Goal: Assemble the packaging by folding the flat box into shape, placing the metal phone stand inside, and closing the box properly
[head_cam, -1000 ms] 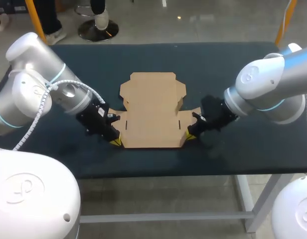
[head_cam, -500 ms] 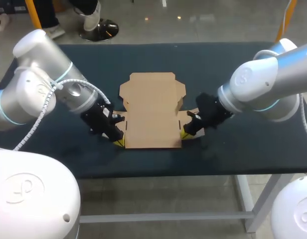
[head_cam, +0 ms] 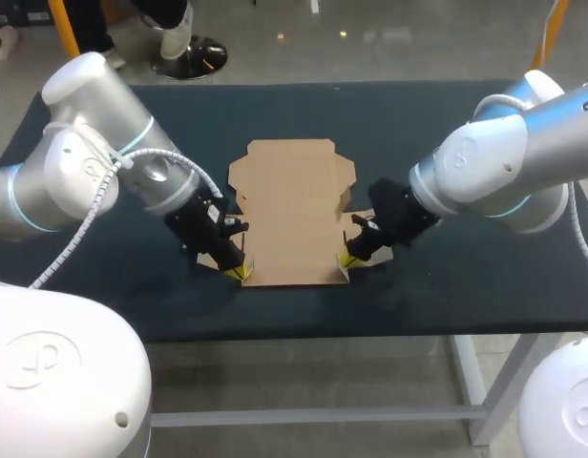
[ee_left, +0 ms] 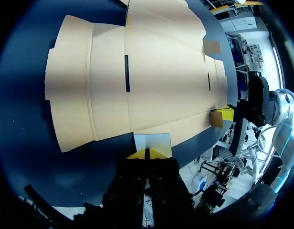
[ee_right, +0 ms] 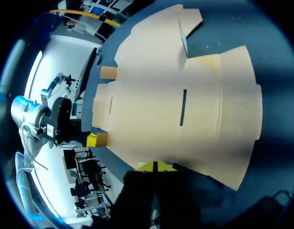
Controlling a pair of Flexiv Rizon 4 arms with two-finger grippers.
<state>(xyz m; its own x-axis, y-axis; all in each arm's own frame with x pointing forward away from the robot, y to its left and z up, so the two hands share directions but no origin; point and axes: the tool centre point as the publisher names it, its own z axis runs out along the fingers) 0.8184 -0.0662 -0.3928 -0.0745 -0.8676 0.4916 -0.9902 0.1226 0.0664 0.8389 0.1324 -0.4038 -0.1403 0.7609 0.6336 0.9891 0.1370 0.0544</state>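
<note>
Cardboard's finally getting worked on. The flat box (head_cam: 292, 215) lies mid-counter (head_cam: 447, 134), mostly unfolded, with its lid panel pointing away from the robot.

What changed over the last second: both arms slid inward along the near edge. The left hand (head_cam: 240, 272) has crept in from outside the near left corner and now sits right at it. The right hand (head_cam: 346, 258) did the mirror move on the other corner. The near end of the box also looks narrower than it did a second ago, so my guess is the side strips are being nudged up and in along their creases. I can't really see how far they've lifted from above.

From the wrist cams, both hands are clenched, yellow tips pressed together with nothing visibly pinched between them. So they're working as pushers against the cardboard edge, not grabbing it.

For the task, I'd say this is still very early, just the first fold starting. The walls aren't standing, and I don't see the phone stand in any view, so loading and closing are a long way off.
</note>
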